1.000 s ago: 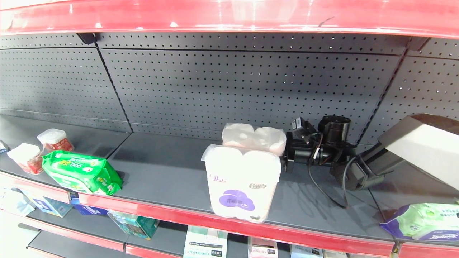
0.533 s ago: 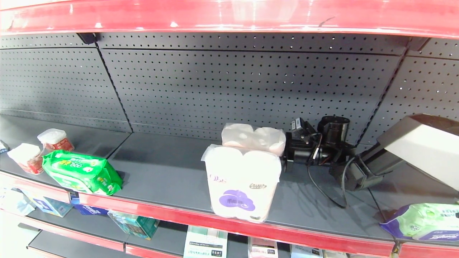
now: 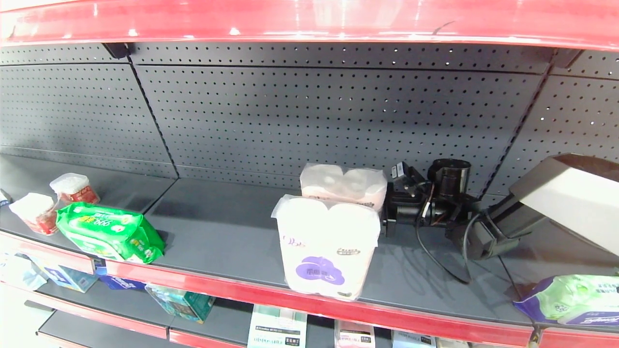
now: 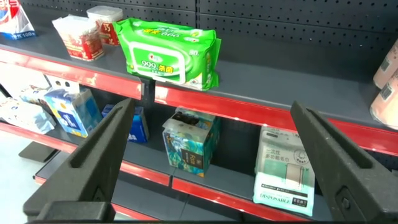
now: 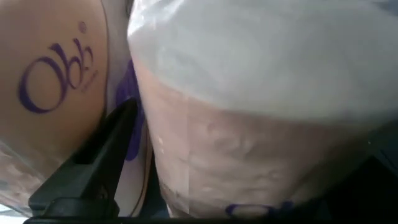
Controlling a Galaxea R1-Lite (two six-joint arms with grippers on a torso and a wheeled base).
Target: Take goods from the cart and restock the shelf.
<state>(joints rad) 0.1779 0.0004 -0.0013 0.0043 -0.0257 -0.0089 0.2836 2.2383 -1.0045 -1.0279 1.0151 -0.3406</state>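
Head view: the right hand (image 3: 387, 210) releases the rear roll pack (image 3: 343, 186), just behind the front roll pack (image 3: 326, 246) at the shelf's (image 3: 217, 232) front edge.

Left wrist view: the left hand (image 4: 211, 109) is spread wide and empty.

Right wrist view: the rear roll pack sits between the open fingers (image 5: 93, 168).

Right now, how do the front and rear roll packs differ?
The front pack stands free at the shelf edge; the rear pack sits between the right gripper's open fingers. The front pack looks whiter; the rear pack looks pinker. Both hold wrapped paper rolls.

Rear pack (image 3: 342, 186) — half hidden behind front pack (image 3: 325, 246).
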